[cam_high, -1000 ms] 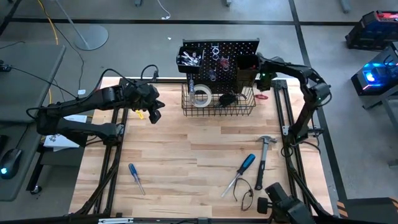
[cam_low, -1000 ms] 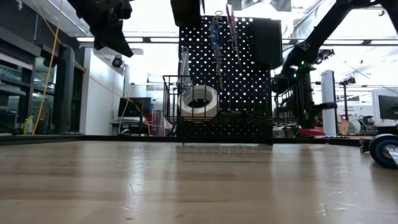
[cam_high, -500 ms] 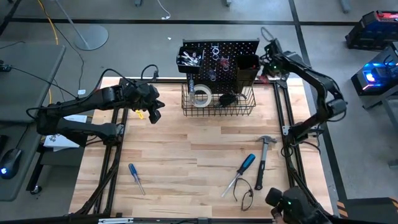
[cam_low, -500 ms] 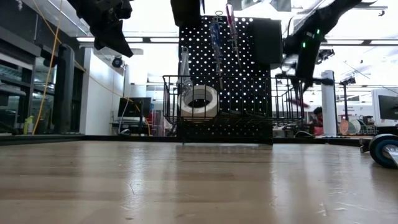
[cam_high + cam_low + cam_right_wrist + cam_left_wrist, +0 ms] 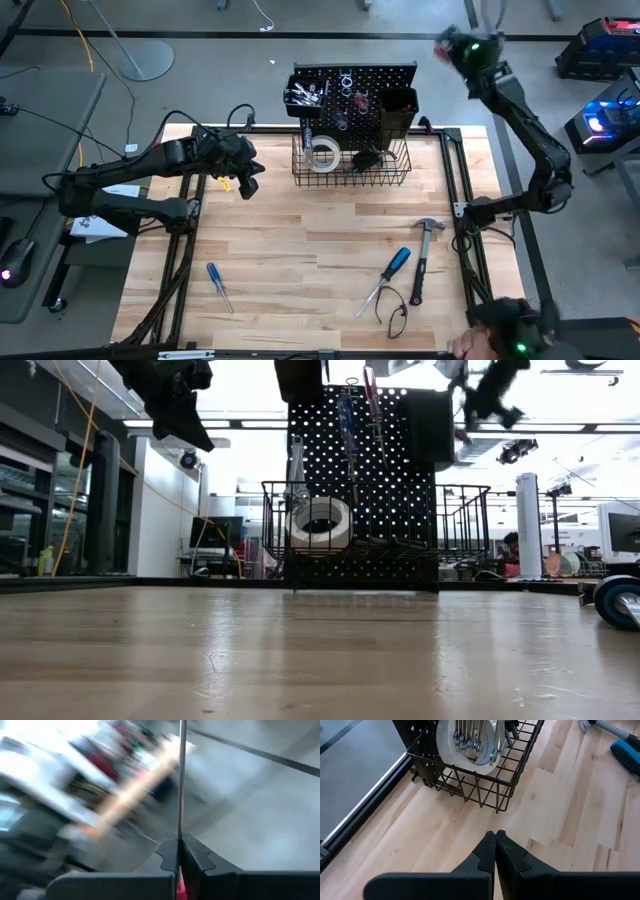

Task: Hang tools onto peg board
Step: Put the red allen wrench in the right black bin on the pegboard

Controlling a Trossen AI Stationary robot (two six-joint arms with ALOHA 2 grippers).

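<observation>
While right gripper: [image 5: 470,48] raised behind the peg board [image 5: 352,92], clamped on a thin screwdriver shaft [image 5: 182,775], likely to drop it in from above.
Left gripper: [image 5: 495,836] closed, empty, waiting beside the basket [image 5: 485,785].
Surface: [image 5: 300,250] hammer [image 5: 422,255], blue screwdrivers [image 5: 218,285], thin dark looped item not yet hung.

Both arms [image 5: 140,180] matte black w/ chunky boxy joint housings linked by slimmer tube segments. Left arm, left side of high view: black cable loops arching over its wrist block, small yellow patch showing at the underside nr the gripper end. Right arm [image 5: 525,130], upper right of high view: long thin links, green indicator light glowing at the wrist housing. Left gripper [image 5: 495,840] in wrist view: two black angular fingers w/ stepped, notched inner edges, flat black crossbar along lower frame. Right gripper [image 5: 179,842]: same black notched finger shape, same crossbar.
</observation>
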